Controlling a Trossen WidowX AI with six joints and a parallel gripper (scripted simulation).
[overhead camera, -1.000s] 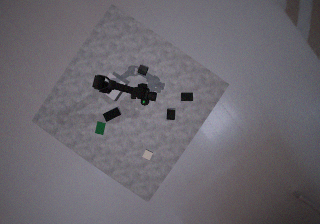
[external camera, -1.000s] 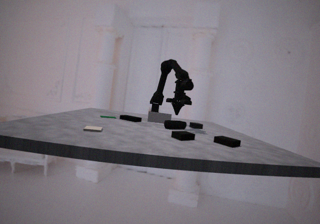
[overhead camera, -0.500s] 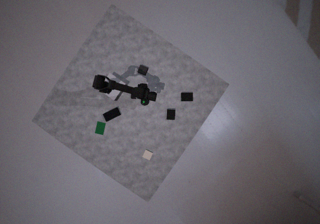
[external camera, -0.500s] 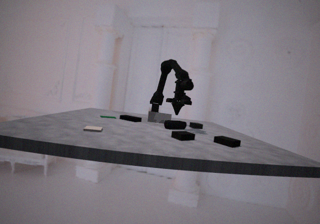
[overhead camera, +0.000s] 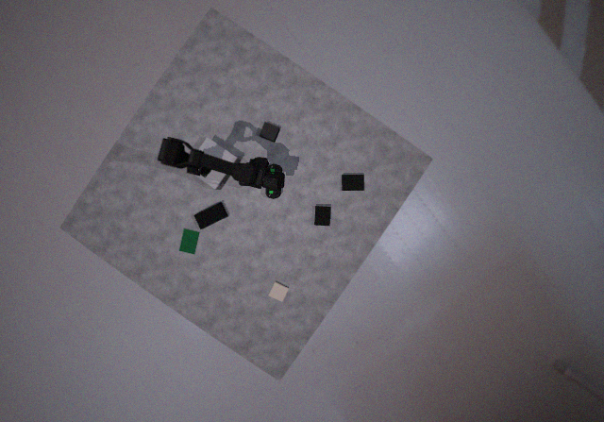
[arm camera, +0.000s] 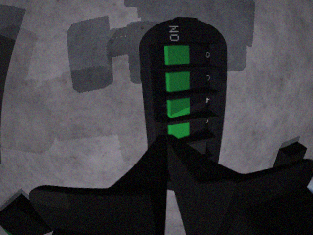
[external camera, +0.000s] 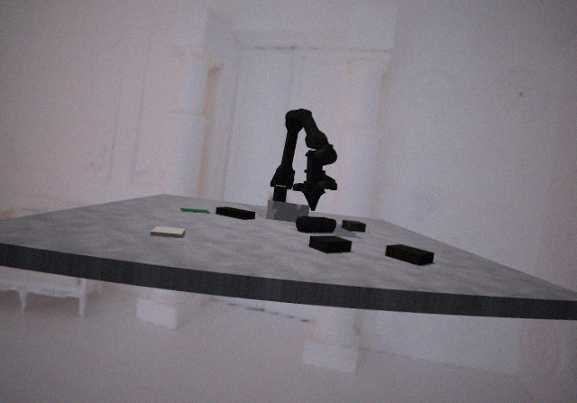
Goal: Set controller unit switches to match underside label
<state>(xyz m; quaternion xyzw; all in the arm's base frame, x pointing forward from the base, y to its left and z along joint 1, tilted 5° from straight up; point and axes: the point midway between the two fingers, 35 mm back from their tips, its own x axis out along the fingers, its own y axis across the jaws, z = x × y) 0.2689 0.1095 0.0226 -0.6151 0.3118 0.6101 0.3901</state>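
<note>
The dark grey controller unit point(overhead camera: 274, 195) point(external camera: 315, 224) point(arm camera: 149, 78) sits on its base on the bench, with its switches up. In the wrist view several green switch ends show in a column on its ON side, with faint numbers on the other side. I cannot tell for certain which ends are pressed down. My gripper point(external camera: 313, 209) point(arm camera: 164, 141) is shut and empty, its tips a little above the unit. In the wrist view the fingers hide the unit's near end and its lowest switches. In the top view the arm hides the unit's middle. The label underneath is hidden.
Black blocks point(overhead camera: 352, 181) point(overhead camera: 323, 214) point(overhead camera: 210, 214) and a dark grey block point(overhead camera: 270, 131) point(external camera: 353, 225) lie around the unit. A green flat piece point(overhead camera: 189, 241) point(external camera: 195, 210) and a cream block point(overhead camera: 278, 291) point(external camera: 168, 231) lie farther off. The arm's pale base stands behind the unit.
</note>
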